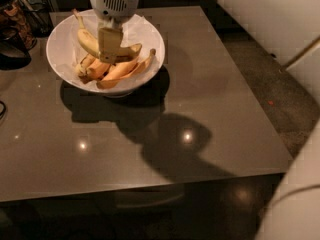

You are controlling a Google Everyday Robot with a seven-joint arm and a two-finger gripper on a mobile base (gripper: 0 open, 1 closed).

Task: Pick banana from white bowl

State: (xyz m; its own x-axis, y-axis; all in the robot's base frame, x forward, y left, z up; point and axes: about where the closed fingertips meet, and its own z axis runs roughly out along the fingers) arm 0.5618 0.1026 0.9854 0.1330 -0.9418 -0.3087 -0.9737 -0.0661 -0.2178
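Glossy grey-brown table (200,109), lamp glints on top. Far left: dark clutter (15,29), not identifiable. Left of centre: white bowl (56,51), paper-lined, holding several bananas. Gripper (108,59) rises over the bowl, fingers clamped on the banana (88,42) at mid-length; its dark-tipped stem points up-left, its body above the other fruit (117,70). Right: speckled dark floor (260,74), white robot body (300,199).

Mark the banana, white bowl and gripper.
banana (88,42), camera view, yellow body left of the gripper.
white bowl (57,54), camera view, bare left inner wall.
gripper (109,57), camera view, lower end, over the banana.
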